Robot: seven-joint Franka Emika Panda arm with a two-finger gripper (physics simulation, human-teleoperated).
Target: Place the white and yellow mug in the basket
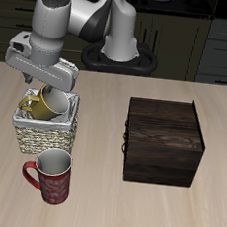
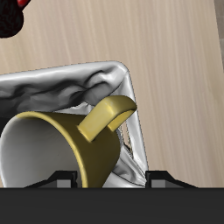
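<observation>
The white and yellow mug (image 1: 49, 103) lies tilted on its side in the wicker basket (image 1: 46, 135), with its mouth toward the table's back and its loop handle out to the side. In the wrist view the mug (image 2: 87, 153) rests on the basket's grey-white cloth lining (image 2: 105, 79). My gripper (image 1: 41, 88) is right above the mug. Its fingers stand wide apart in the wrist view (image 2: 109, 179); one is at the mug's mouth and the other is clear of its side, so the gripper looks open.
A dark red patterned mug (image 1: 52, 174) stands just in front of the basket, near the table's front edge; a bit of it shows in the wrist view (image 2: 12, 17). A dark brown wooden box (image 1: 162, 141) stands beside the basket, a hand's width away.
</observation>
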